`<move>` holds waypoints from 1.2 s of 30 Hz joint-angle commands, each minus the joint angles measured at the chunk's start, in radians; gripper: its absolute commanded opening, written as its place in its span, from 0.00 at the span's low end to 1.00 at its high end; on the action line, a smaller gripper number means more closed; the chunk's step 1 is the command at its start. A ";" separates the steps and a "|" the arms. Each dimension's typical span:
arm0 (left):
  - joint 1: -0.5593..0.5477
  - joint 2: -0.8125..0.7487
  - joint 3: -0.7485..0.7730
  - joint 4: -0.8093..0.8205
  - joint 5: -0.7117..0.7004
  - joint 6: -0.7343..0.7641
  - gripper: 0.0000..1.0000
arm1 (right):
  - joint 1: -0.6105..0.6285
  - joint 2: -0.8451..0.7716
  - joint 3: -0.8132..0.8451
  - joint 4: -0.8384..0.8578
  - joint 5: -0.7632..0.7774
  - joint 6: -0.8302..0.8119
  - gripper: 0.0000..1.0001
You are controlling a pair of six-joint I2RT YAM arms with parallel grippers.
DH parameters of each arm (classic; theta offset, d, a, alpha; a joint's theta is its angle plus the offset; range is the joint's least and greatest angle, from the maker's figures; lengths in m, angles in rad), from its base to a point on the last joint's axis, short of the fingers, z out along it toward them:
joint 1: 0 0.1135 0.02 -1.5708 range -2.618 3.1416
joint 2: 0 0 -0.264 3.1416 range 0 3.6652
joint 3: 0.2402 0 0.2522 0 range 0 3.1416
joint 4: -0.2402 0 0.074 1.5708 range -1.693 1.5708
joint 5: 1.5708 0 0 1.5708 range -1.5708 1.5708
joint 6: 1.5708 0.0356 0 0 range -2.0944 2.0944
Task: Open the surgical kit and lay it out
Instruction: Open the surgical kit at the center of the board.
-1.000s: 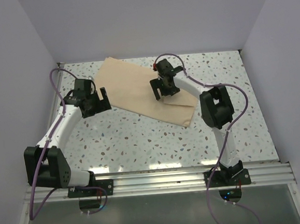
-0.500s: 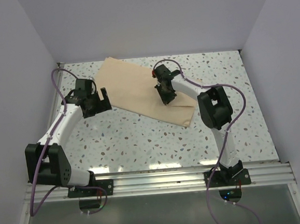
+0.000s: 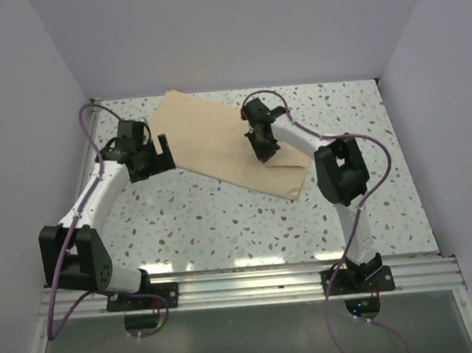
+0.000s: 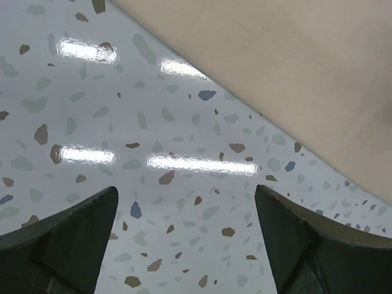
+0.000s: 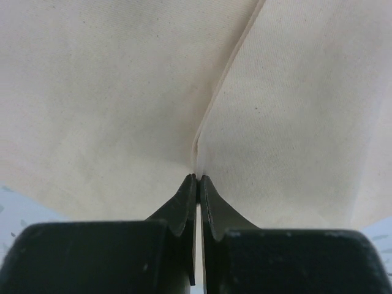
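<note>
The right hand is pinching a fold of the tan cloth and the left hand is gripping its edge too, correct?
Not quite. The left hand is open over the table beside the tan cloth, gripping nothing, as the left wrist view shows. The right hand does pinch a fold.

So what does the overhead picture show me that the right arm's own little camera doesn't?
Only the overhead view shows the whole tan cloth lying folded on the speckled table. It also shows both arms, with the left pincer beside the cloth's left edge. Only the right wrist camera shows the close detail: the right pincer is closed, its tips at a crease in the cloth, apparently pinching it. Both views share the cloth and the right pincer down on it.
</note>
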 commanded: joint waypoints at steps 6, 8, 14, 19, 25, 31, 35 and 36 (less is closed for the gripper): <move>0.011 0.054 0.237 -0.007 -0.061 0.020 0.99 | 0.086 -0.240 0.031 -0.112 -0.110 0.000 0.00; 0.017 0.068 0.307 -0.013 -0.067 0.019 0.99 | 0.154 -0.301 0.004 -0.124 -0.157 0.011 0.00; 0.034 0.130 0.471 -0.019 -0.075 0.009 0.99 | 0.379 -0.533 -0.255 -0.154 -0.195 0.087 0.00; 0.034 0.145 0.470 0.010 -0.066 -0.021 0.99 | 0.479 -0.820 -0.527 -0.239 -0.159 0.237 0.00; 0.034 0.147 0.374 0.079 -0.024 -0.069 0.99 | 0.479 -1.053 -0.674 -0.365 -0.058 0.371 0.00; 0.034 0.170 0.370 0.097 -0.003 -0.081 0.99 | 0.481 -1.108 -0.708 -0.405 -0.018 0.468 0.98; 0.034 0.191 0.412 0.077 -0.017 -0.066 0.99 | 0.479 -1.102 -0.640 -0.387 0.046 0.497 0.98; 0.034 0.199 0.416 0.073 -0.017 -0.058 0.99 | 0.478 -1.087 -0.619 -0.373 0.069 0.504 0.99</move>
